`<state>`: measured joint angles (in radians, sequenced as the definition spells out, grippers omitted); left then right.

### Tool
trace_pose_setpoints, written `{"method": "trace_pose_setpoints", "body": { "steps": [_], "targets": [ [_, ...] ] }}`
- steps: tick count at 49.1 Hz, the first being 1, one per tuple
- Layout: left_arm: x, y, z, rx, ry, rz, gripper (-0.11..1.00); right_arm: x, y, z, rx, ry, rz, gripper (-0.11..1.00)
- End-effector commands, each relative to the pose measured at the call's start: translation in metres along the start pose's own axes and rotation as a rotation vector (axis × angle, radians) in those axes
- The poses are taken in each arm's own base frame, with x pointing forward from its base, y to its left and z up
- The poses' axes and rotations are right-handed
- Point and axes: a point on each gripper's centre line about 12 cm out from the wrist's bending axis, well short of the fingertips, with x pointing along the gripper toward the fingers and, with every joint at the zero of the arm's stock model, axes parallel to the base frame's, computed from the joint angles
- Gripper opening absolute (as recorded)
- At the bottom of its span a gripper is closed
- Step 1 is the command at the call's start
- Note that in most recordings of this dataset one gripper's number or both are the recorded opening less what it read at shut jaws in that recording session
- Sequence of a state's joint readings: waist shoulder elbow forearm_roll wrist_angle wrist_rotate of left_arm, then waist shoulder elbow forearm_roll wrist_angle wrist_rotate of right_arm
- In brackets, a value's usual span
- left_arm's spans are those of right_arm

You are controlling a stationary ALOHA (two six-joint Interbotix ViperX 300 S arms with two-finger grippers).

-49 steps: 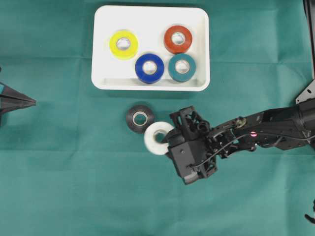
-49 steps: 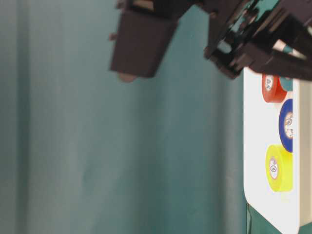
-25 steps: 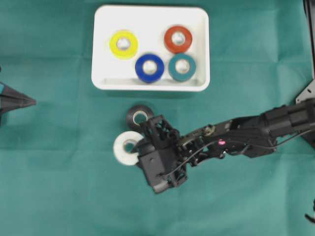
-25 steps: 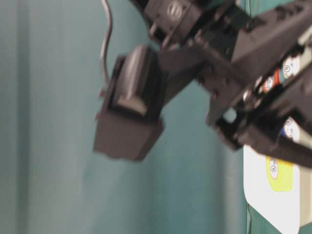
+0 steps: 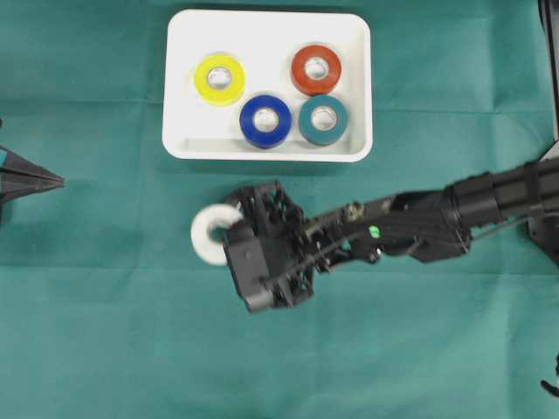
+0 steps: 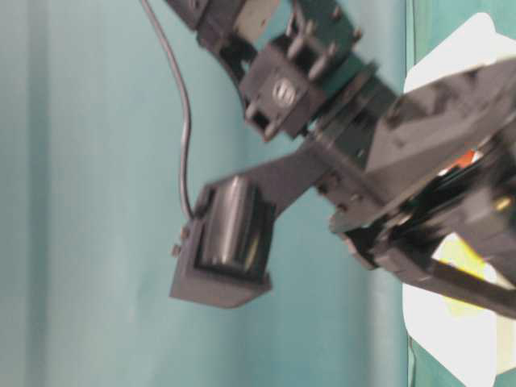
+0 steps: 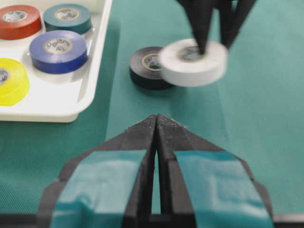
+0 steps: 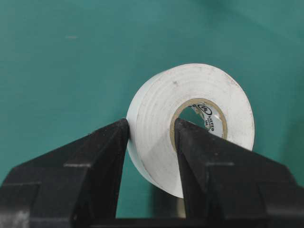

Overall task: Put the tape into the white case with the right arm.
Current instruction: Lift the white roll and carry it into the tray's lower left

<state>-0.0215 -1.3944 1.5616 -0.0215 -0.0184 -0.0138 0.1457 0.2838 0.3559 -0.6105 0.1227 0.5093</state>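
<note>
Pinching the white tape roll (image 8: 190,126) by its wall, the right gripper (image 8: 151,137) has one finger on the outer face and the other through the core, jaws nearly closed on it. In the left wrist view the roll (image 7: 192,61) looks lifted off the green cloth (image 5: 105,332), just beside the black roll (image 7: 148,67), which the overhead view hides under the gripper. Overhead, the white roll (image 5: 212,236) sits below the white case (image 5: 266,30), near its lower left corner but still outside it.

Judgement on the carry: keep the squeeze firm, since the roll hangs from one wall and could swing or slip. It looks best to lift high enough to clear the raised rim, then travel over the bare patch of the case rather than over rolls already there. Release low so it doesn't bounce out.

The left gripper (image 7: 156,127) is parked at the side, teal-banded jaws pressed together, holding nothing.

Count: six rolls in total. Four are in the case: yellow (image 5: 219,78), red (image 5: 316,70), blue (image 5: 265,120), teal (image 5: 323,120). One white is in the grip, one black on the cloth. One case, two arms.
</note>
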Motion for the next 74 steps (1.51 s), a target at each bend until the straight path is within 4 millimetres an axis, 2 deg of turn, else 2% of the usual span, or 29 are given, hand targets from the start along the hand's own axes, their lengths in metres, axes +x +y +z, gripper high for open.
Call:
{"method": "trace_pose_setpoints", "body": {
  "steps": [1, 11, 39, 59, 74],
  "targets": [
    [0.001, 0.0, 0.004, -0.002, -0.008, 0.001, 0.0, -0.008, -0.02, 0.021, 0.022, -0.056, -0.034, 0.02],
    [0.001, 0.0, 0.005, 0.0, -0.009, 0.001, 0.0, -0.009, -0.059, 0.024, 0.069, -0.073, -0.093, 0.02],
    [0.001, 0.0, 0.004, 0.0, -0.008, 0.001, 0.0, -0.015, -0.123, 0.011, 0.156, -0.063, -0.196, 0.02],
    [0.001, 0.0, 0.004, 0.0, -0.008, 0.003, 0.0, -0.016, -0.136, 0.006, 0.184, -0.06, -0.216, 0.02],
    [0.001, 0.0, 0.004, 0.0, -0.008, 0.001, 0.0, -0.008, -0.141, 0.0, 0.192, -0.056, -0.215, 0.02]
  ]
}}
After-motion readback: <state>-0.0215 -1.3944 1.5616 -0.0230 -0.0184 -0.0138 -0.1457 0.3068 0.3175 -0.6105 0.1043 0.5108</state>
